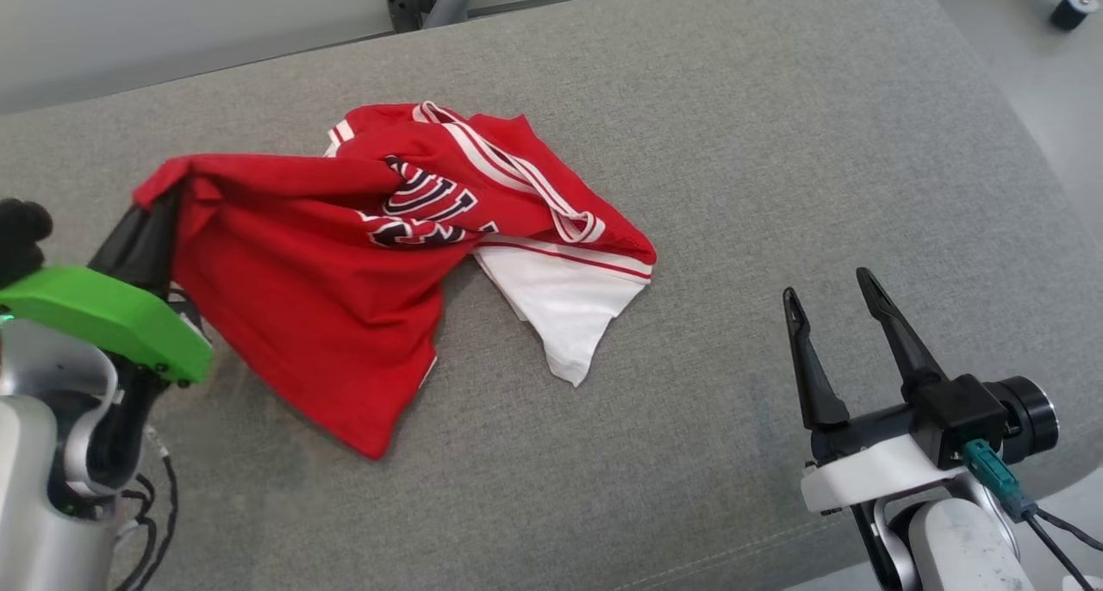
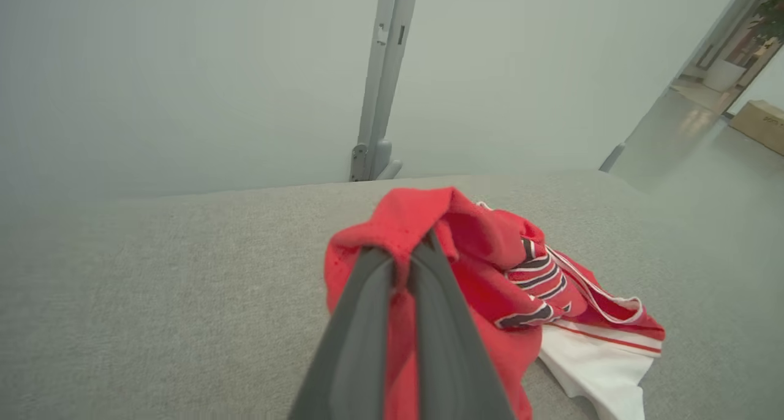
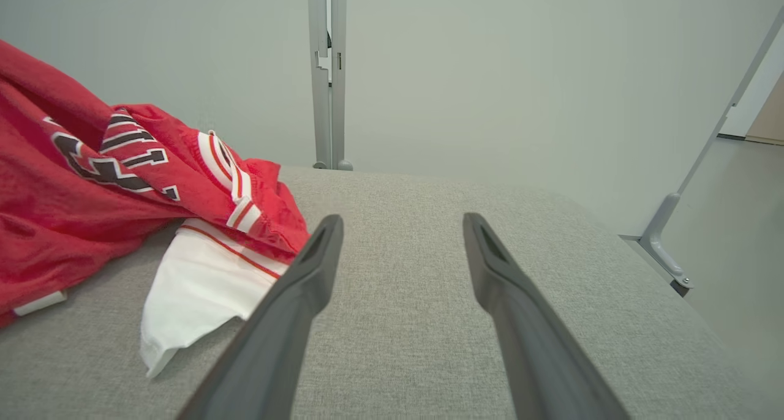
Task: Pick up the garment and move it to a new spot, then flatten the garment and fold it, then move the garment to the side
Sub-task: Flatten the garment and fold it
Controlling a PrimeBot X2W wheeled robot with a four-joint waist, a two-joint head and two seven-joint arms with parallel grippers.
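Two grippers: left gripper clenched on garment edge; right gripper spread, empty, garment to its left.

Free passage over cushion right of garment; garment heap blocks left; metal post behind

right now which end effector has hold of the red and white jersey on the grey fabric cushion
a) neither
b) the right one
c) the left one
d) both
c: the left end effector is shut on a bunched red edge of the red and white jersey, while the right end effector stands open above the grey fabric cushion, apart from the cloth.
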